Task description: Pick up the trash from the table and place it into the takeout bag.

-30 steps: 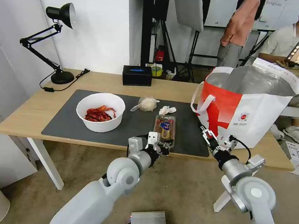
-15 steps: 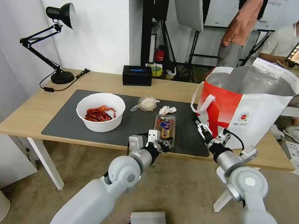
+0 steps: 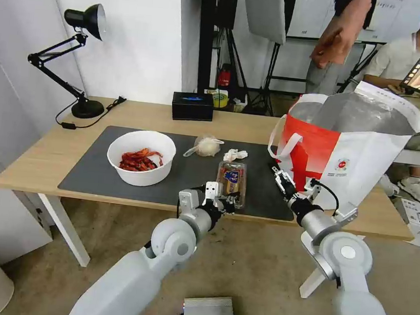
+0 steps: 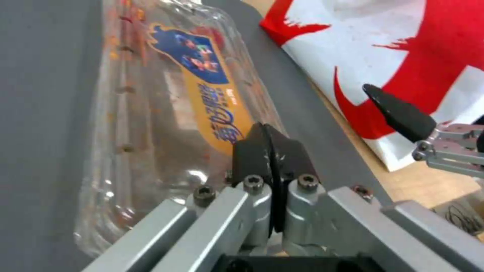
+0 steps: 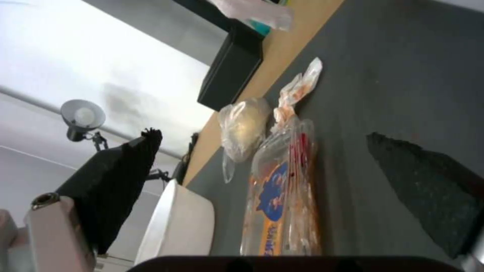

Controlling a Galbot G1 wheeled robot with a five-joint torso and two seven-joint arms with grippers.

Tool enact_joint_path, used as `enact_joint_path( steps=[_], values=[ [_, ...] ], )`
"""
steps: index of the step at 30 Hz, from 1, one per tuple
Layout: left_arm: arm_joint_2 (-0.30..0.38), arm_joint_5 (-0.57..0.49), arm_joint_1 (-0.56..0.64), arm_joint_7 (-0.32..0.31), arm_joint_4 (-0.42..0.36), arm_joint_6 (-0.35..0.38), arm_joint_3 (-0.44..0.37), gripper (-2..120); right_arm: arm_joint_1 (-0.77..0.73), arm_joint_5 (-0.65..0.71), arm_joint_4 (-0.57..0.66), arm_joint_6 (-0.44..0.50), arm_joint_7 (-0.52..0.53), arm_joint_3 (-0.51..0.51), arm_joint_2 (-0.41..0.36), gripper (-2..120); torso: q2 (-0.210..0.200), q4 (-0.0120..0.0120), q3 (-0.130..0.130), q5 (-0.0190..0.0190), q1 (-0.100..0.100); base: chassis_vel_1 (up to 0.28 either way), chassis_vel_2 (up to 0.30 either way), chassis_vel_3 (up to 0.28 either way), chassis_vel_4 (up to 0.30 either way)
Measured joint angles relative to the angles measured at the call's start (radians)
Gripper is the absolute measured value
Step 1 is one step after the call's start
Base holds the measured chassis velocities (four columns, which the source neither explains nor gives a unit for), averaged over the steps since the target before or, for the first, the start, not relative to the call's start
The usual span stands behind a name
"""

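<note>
You're in a studio-like lab: black tripod stands [image 3: 231,56] and a hanging softbox panel [image 3: 264,10] behind the tabletop [image 3: 38,157], whiteboards [image 3: 308,11] at back, bare floor.

left gripper [image 3: 226,201] fingers together; right gripper [image 3: 279,175] fingers spread

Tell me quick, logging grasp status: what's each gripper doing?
Left gripper: shut, empty, at the clear tray's near end.
Right gripper: open, empty, over the mat beside the takeout bag.

Bare mat [image 3: 261,191] lies between tray [image 3: 231,177] and takeout bag [image 3: 347,155], seemingly passable.
</note>
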Motion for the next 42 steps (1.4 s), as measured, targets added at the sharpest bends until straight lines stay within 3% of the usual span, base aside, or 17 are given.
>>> enact_joint_path(
  steps=[19, 34, 42],
  values=[
    [-0.003, -0.007, -0.007, -0.008, 0.002, -0.004, 0.001, 0, 0.100, -0.027, -0.101, -0.044, 0.049, -0.042, 0.038, 100, 0.000, 0.0001, 0.000, 0.0000, 0.000, 0.000, 0.000, 0.000, 0.000],
    [-0.012, -0.010, -0.013, -0.009, 0.009, -0.005, 0.004, 0, 0.186, 0.006, -0.146, -0.121, 0.230, -0.077, 0.087, 100, 0.000, 0.0001, 0.000, 0.0000, 0.000, 0.000, 0.000, 0.000, 0.000],
    [-0.019, -0.013, -0.017, -0.015, 0.013, -0.006, 0.008, 0, 0.248, 0.040, -0.149, -0.159, 0.407, -0.111, 0.106, 100, 0.000, 0.0000, 0.000, 0.0001, 0.000, 0.000, 0.000, 0.000, 0.000]
  ],
)
